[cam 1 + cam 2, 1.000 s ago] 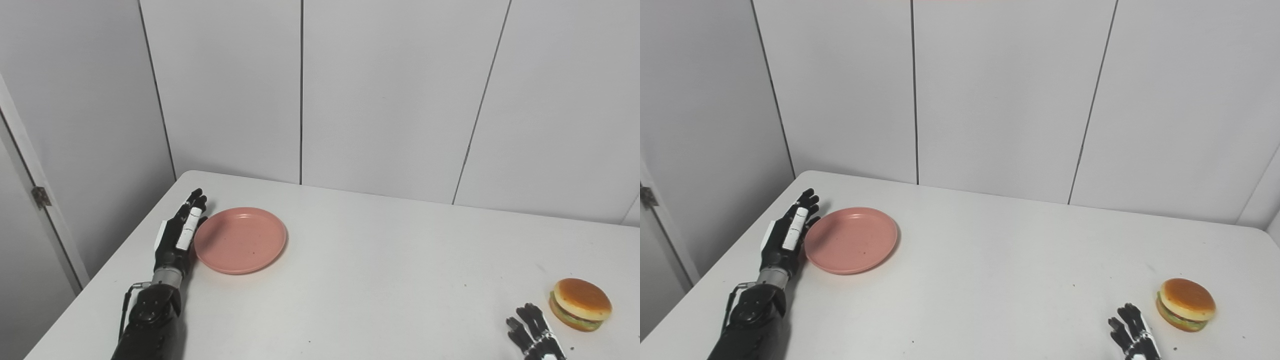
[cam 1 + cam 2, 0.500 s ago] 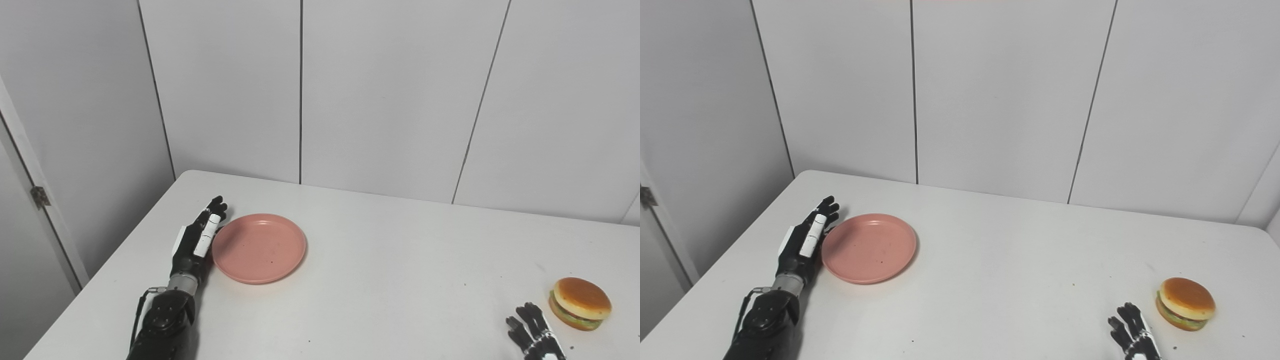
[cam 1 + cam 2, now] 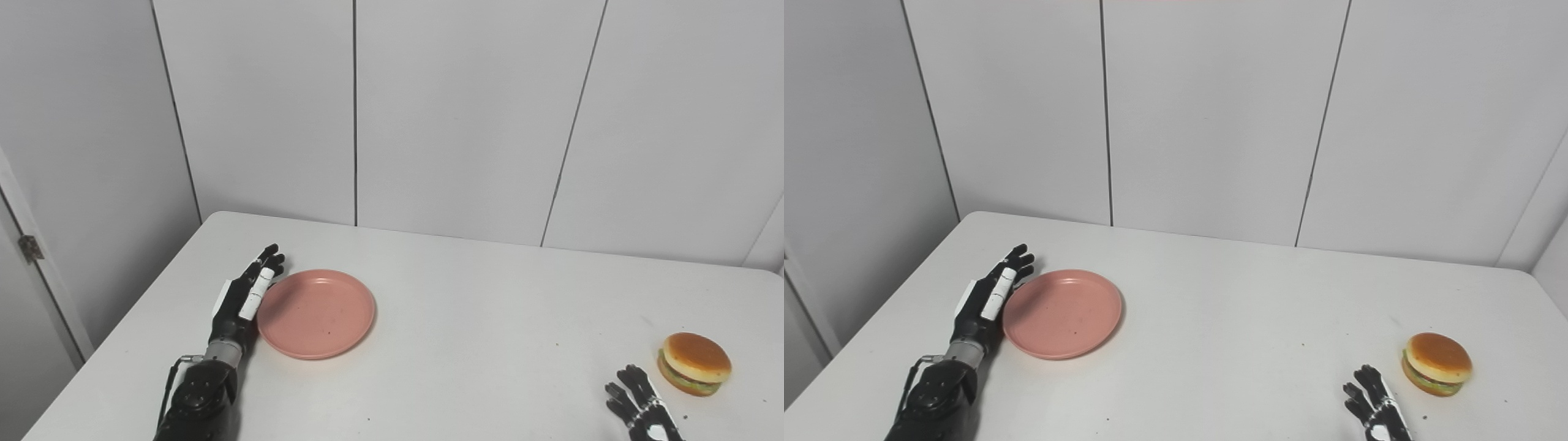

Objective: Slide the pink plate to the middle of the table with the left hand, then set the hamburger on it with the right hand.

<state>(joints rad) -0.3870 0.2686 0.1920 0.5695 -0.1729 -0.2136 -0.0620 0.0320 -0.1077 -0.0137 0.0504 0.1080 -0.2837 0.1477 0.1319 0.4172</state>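
On the table's [image 3: 465, 343] left side lies the pink plate [image 3: 316, 313], the left hand [image 3: 243, 298] flat against its left rim, fingers straight — holding nothing. Far right, the hamburger [image 3: 694, 363] sits just beside the right hand [image 3: 637, 409], fingers spread.

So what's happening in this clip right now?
The left hand, fingers straight, is set edge-on against the left rim of the pink plate to push it sideways; the plate sits left of the table's middle. The hamburger lies untouched near the right edge, with the right hand open beside it at the bottom, holding nothing.
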